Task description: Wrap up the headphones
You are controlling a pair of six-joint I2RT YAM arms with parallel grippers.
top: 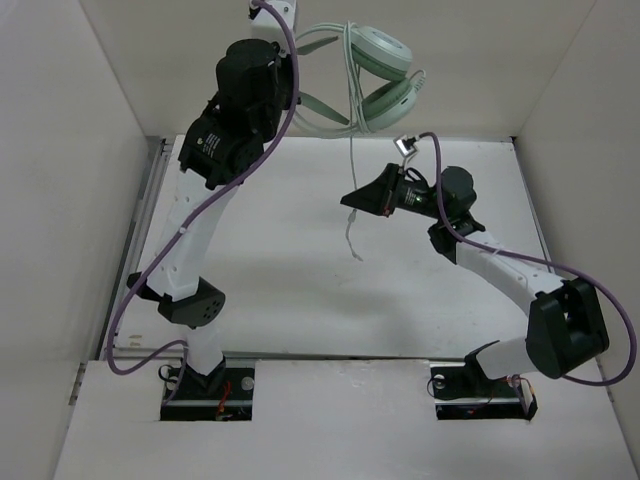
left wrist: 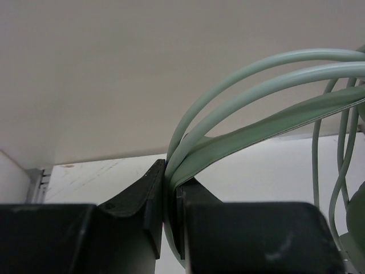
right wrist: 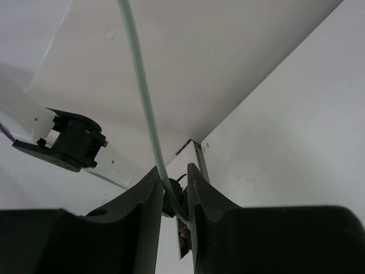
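Robotics lab cell; white walls [top: 70, 180] enclosing table-mounted arms [top: 195, 225].

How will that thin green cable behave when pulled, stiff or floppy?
Probably floppy: the cable dangles in a curl below the right pincer. Likely light, being so thin. It may slip through the fingers, looking smooth.

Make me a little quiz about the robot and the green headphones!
1. True or false: the left gripper holds the headphones by an ear cup.
2. What does the right gripper pinch? A the cable; B an ear cup; C nothing.
3. What colour are the robot's own cables?

Key: 1 false, it grips the headband. 2 A. 3 purple.
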